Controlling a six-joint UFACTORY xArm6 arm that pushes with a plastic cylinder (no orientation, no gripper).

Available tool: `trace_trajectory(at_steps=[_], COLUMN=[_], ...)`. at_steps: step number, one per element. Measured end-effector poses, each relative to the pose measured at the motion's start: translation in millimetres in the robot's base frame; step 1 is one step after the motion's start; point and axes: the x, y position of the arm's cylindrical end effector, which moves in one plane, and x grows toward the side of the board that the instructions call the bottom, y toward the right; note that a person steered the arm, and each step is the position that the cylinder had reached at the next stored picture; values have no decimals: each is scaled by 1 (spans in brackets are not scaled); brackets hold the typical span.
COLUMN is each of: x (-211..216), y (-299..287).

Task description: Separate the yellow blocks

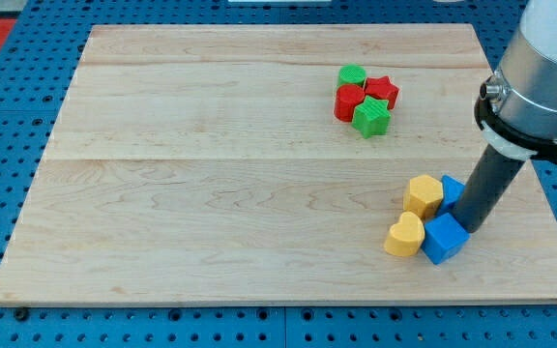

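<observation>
Two yellow blocks sit at the view's lower right. A yellow hexagon block (422,195) lies just above a yellow heart block (404,235), and the two touch or nearly touch. A blue cube (444,238) lies right of the heart. Another blue block (452,191) sits right of the hexagon, partly hidden by the rod. My tip (470,228) rests at the right side of this cluster, between the two blue blocks and against them.
A second cluster sits at the upper middle right: a green block (352,75), a red star (382,91), a red block (348,101) and a green star (371,117). The wooden board (211,174) ends close to the right of my tip.
</observation>
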Motion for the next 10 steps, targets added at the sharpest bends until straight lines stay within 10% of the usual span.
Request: trace_trajectory(at_steps=[2, 4, 10], x=[31, 82, 58], y=[101, 72, -75])
